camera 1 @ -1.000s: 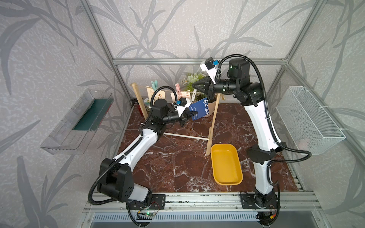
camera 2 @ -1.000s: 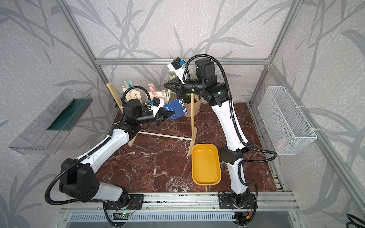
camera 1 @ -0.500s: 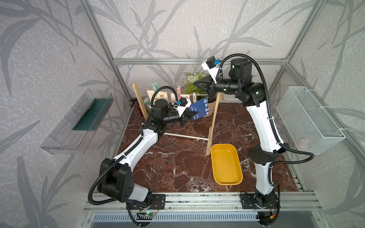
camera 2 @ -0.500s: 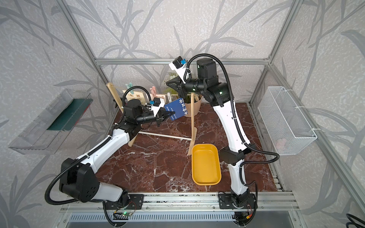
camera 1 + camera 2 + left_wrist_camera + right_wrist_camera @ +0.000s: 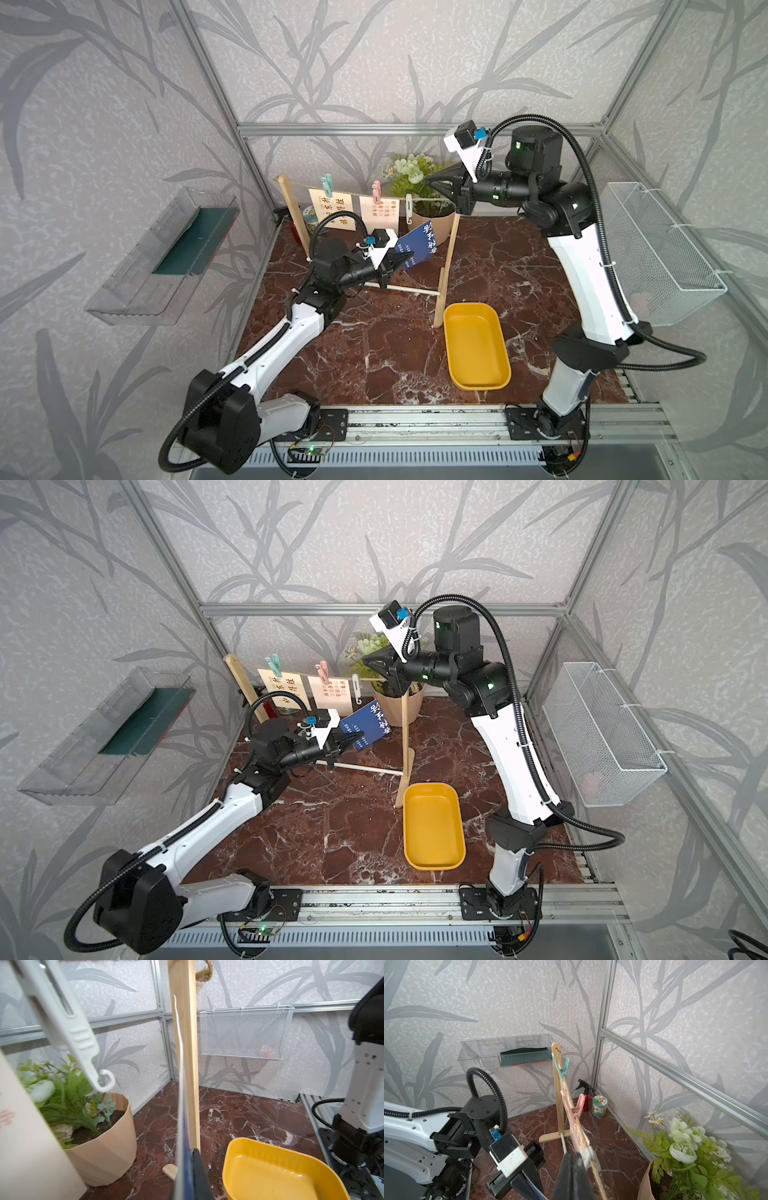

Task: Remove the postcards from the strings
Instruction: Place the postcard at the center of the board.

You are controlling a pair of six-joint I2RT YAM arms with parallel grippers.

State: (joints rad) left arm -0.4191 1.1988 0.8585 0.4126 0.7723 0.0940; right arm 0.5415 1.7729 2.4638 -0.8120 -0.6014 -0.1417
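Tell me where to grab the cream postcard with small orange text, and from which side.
Take the cream postcard by its lower edge, pincer coming from the front and below. It hangs flat facing the front, and the pink clothespin pins its top, likely leaving the bottom free.

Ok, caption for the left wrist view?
Blue postcard pinched edge-on in the left fingers, wooden post and yellow tray beyond.
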